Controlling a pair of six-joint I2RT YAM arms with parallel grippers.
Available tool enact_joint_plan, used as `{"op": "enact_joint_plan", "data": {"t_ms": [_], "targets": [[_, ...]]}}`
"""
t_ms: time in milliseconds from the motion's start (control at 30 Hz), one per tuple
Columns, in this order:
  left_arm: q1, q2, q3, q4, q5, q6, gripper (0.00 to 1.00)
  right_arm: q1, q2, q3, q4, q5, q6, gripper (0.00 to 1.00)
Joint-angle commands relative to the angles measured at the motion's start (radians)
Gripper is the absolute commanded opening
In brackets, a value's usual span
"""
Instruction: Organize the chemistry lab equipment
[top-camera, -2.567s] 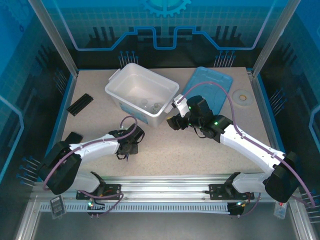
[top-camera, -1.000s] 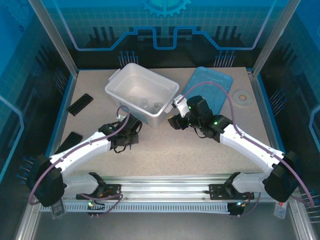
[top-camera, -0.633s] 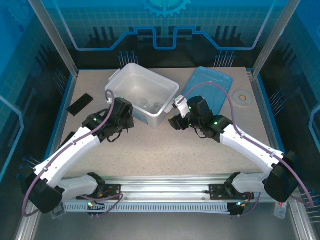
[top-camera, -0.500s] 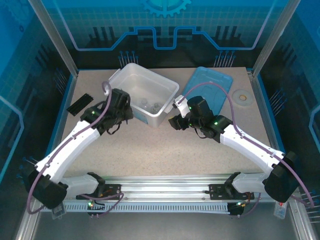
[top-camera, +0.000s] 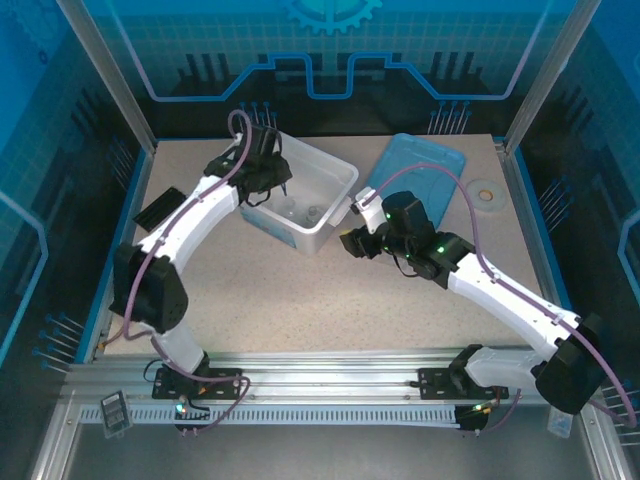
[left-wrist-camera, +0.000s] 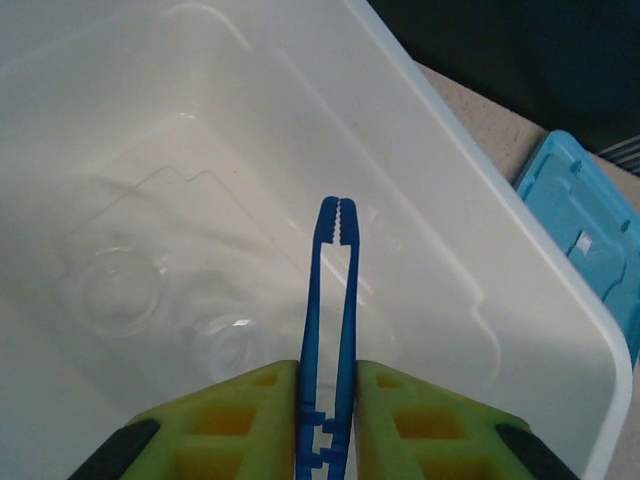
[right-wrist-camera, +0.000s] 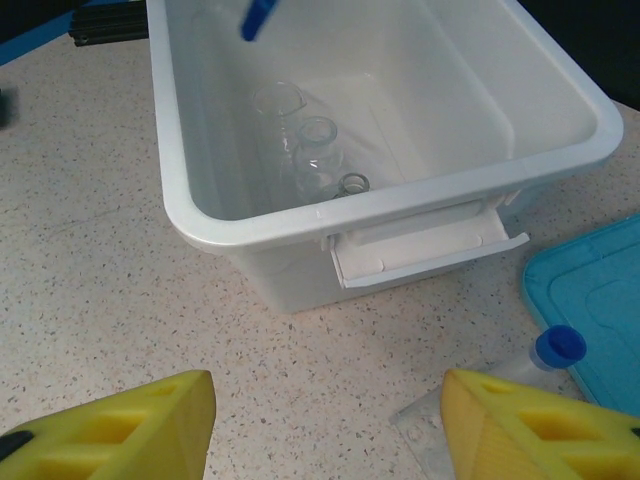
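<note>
Speckled table (top-camera: 300, 290), white bin (right-wrist-camera: 400, 205) — left claw (left-wrist-camera: 328, 385) clamping blue tweezers (left-wrist-camera: 331, 280) above it, right claw (right-wrist-camera: 325, 420) wide.

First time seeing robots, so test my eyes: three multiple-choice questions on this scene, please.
1. Where are the tweezers? A) on the table B) in the left gripper, over the white bin C) on the lid
2. What colour is the lid beside the bin? A) red B) white C) blue
3. The right gripper is: A) open B) shut on a tube C) shut on the lid
Answers: 1 B, held pinched above the bin; 2 C, plainly blue; 3 A, wide gap, nothing in it.
</note>
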Motion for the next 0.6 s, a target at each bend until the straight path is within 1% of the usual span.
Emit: {"op": "enact_joint_plan", "data": {"t_ms": [0, 200, 400, 567], "targets": [[0.011, 0.077, 0.066, 0.064, 0.050, -0.099, 0.21, -0.013, -0.021, 0.002, -0.009, -0.002, 0.011, 0.62], [0.010, 0.192, 0.111, 0.113, 0.035, -0.204, 0.21, -0.015, -0.026, 0.002, -0.010, -0.008, 0.013, 0.62], [0.007, 0.236, 0.097, 0.159, -0.019, -0.293, 0.22, -0.016, -0.026, 0.002, -0.011, -0.014, 0.013, 0.62], [0.008, 0.270, 0.071, 0.209, -0.016, -0.389, 0.23, -0.017, -0.023, 0.005, -0.015, -0.017, 0.012, 0.62]]}}
